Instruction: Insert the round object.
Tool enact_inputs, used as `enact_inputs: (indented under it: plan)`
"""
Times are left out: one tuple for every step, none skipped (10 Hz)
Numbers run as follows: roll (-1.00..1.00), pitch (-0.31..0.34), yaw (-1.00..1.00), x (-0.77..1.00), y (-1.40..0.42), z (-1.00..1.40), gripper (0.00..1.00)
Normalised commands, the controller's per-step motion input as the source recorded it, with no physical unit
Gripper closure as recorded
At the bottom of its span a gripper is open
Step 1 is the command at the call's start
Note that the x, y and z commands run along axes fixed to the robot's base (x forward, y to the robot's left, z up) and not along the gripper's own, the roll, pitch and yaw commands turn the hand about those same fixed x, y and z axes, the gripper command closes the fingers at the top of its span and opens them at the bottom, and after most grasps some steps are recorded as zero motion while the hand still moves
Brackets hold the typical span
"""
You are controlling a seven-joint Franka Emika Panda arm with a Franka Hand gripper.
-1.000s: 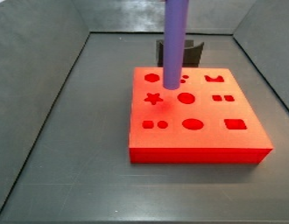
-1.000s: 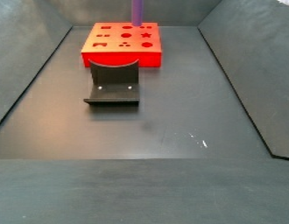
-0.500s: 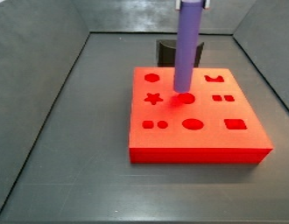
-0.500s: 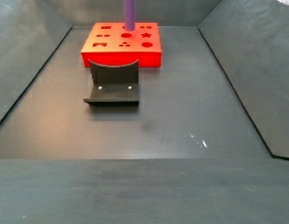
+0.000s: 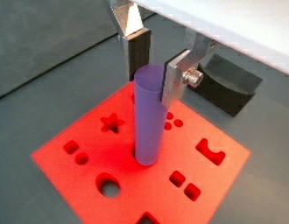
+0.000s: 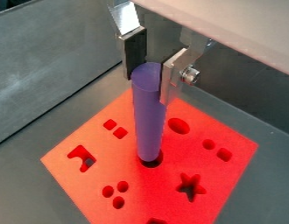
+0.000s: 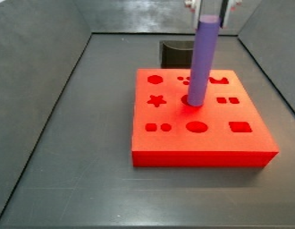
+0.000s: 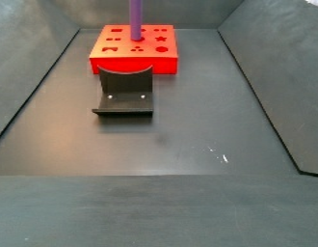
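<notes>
The purple rod (image 7: pixel 200 63) stands nearly upright on the red block (image 7: pixel 210 148), its lower end at the edge of a round hole near the block's middle. It shows in both wrist views (image 5: pixel 147 122) (image 6: pixel 150 122) and in a side view (image 8: pixel 135 19). My gripper (image 5: pixel 154 77) is above the block, its silver fingers on either side of the rod's top, shut on it. It also shows in a wrist view (image 6: pixel 151 79) and at the upper edge of a side view (image 7: pixel 210 7). The red block (image 8: pixel 136 65) has several shaped holes, among them a star and squares.
The dark fixture (image 8: pixel 124 94) stands on the floor right next to the block; it also shows in a side view (image 7: pixel 176 51) and in a wrist view (image 5: pixel 229 83). Grey sloped walls (image 7: pixel 43 72) enclose the dark floor (image 8: pixel 162 154).
The gripper has carried the rod sideways across the block and lowered it; its lower end has gone from above the block's top to the edge of the round hole.
</notes>
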Motion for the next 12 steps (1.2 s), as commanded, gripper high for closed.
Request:
enact_inputs:
  plan:
    - [0.13, 0.059, -0.05, 0.50, 0.12, -0.33, 1.00]
    - [0.00, 0.021, -0.29, -0.03, 0.09, -0.04, 1.00]
    - [0.00, 0.000, -0.22, -0.24, 0.03, 0.00, 1.00]
    - [0.00, 0.000, -0.20, -0.30, 0.00, 0.00, 1.00]
    - [0.02, 0.000, -0.16, -0.26, -0.01, 0.01, 1.00]
    - [0.03, 0.000, -0.19, -0.19, -0.03, 0.03, 1.00]
    - [0.04, 0.000, -0.17, -0.09, 0.00, 0.01, 1.00]
    - [0.07, 0.024, -0.03, 0.00, 0.01, 0.00, 1.00]
    - [0.06, 0.014, -0.04, 0.00, 0.00, 0.00, 1.00]
    - [0.03, 0.000, -0.11, -0.15, 0.00, 0.00, 1.00]
    - [0.00, 0.000, -0.15, -0.30, 0.00, 0.00, 1.00]
    - [0.00, 0.000, -0.13, -0.24, 0.00, 0.00, 1.00]
